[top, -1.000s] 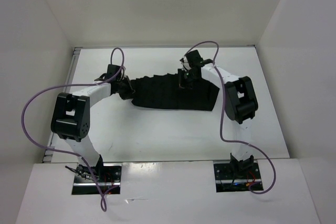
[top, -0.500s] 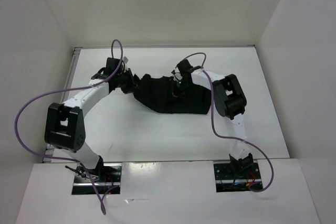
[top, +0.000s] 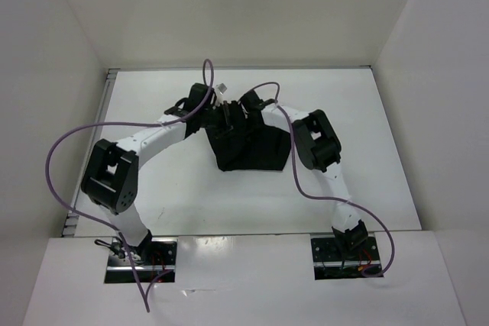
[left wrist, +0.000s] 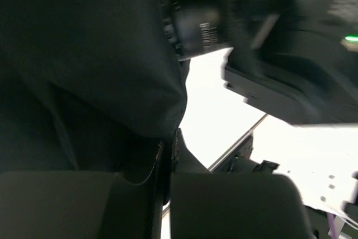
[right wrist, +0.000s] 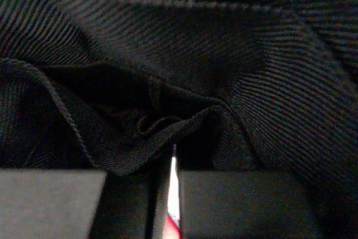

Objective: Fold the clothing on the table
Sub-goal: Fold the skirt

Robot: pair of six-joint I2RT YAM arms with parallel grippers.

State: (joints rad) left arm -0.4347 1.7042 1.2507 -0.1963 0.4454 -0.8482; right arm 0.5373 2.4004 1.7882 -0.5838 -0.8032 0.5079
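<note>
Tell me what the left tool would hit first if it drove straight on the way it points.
Past the pleated black fabric garment the left tool pinches, probably the right tool, close ahead; depth is unclear.

Top view: the fingertips of the left gripper [top: 221, 117] and the right gripper [top: 246, 114] merge with the black clothing [top: 252, 150] and cannot be told apart from it. The garment covers part of the desk [top: 359, 112].

Left wrist view: the right arm's wrist housing [left wrist: 291, 82] is blurred, and its printed label [left wrist: 207, 34] is unreadable. The clothing runs past the top and left edges.

Right wrist view: fabric fills the frame to three edges. Only a thin slit between the fingers [right wrist: 56, 205] shows anything behind it.
</note>
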